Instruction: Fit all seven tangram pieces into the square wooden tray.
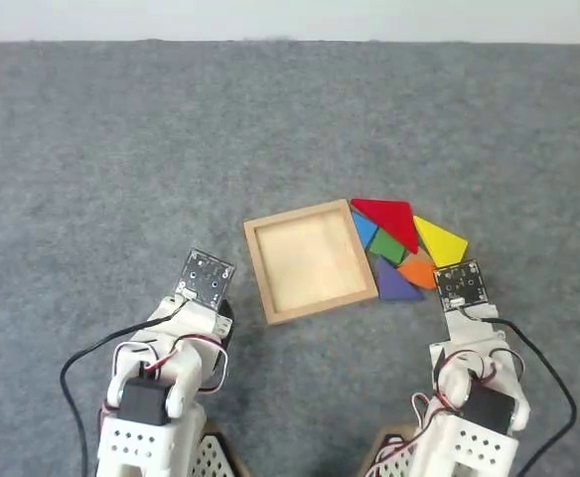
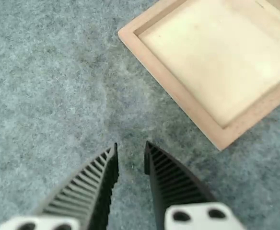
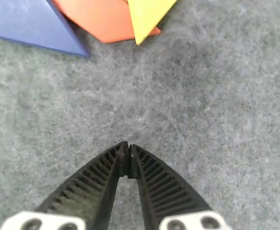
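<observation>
Tray (high view): the wooden tray (image 1: 260,276) lies bare on the grey surface (image 1: 121,149) between the 2 arms.
Pieces (high view): the heap of coloured pieces (image 1: 394,234) lies against the tray's side nearest the right arm; 7 colours show.
Left wrist view: the left gripper (image 2: 130,146), slightly spread and holding nothing, could steady the tray's corner.
Right wrist view: the right gripper (image 3: 128,144) is pressed together, near the blue triangle (image 3: 32,24); spread it first, then pinch 1 outer piece by its edges.

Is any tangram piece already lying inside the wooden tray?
No, the tray shows only its plain wooden floor, and the coloured pieces lie on the carpet beside it.
</observation>
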